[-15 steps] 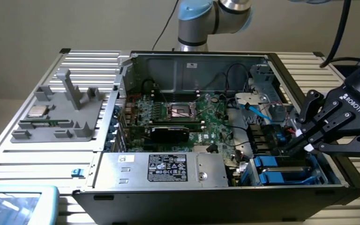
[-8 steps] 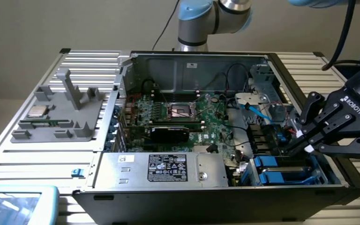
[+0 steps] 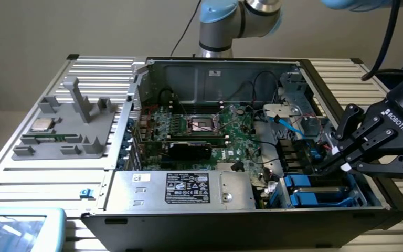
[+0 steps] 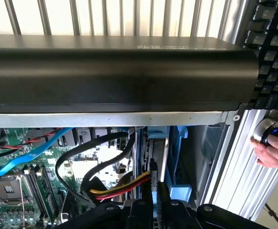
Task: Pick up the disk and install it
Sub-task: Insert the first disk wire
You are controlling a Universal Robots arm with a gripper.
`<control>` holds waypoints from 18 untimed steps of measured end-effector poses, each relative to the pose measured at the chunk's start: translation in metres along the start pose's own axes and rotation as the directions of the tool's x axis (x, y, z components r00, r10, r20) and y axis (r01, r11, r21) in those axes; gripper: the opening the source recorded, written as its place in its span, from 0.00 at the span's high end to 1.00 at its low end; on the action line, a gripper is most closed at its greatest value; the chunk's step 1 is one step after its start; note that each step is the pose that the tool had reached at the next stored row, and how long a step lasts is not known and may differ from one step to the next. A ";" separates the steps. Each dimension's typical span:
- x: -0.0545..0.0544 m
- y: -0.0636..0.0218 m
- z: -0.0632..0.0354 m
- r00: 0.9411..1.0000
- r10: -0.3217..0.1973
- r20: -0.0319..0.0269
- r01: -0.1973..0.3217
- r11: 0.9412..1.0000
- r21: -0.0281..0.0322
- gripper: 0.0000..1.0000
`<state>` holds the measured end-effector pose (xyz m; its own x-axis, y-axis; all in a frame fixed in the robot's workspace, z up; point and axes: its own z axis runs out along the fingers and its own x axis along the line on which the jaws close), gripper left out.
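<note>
Black gripper [image 4: 153,193] [image 3: 335,166] fingers stand drawn nearly together over the drive bay [image 3: 359,185] of the open computer case [image 3: 209,226], at the exterior view's right; whether they pinch anything I cannot tell. Inside that bay sits the disk [image 3: 305,181] [image 4: 178,143] in its blue frame, just beneath the fingertips. Elsewhere the case holds a green motherboard [image 3: 209,126], a grey box with a black label [image 3: 187,189] and loose cables [image 4: 81,157].

The gripper reaches in over the case wall [image 3: 394,198], above the drive bay [image 3: 366,191].
</note>
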<state>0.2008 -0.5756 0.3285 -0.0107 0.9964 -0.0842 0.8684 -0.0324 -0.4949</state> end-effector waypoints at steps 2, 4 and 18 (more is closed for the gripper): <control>0.000 0.0003 0.0004 1.000 0.016 -0.012 -0.016 1.000 0.002 0.84; 0.000 0.0005 0.0007 0.999 0.042 -0.027 -0.042 0.999 0.005 0.84; 0.000 0.0090 -0.0031 0.997 0.061 -0.037 -0.061 0.998 0.007 0.84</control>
<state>0.2102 -0.5756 0.3268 0.0607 0.9948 -0.0819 0.8637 -0.0935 -0.4953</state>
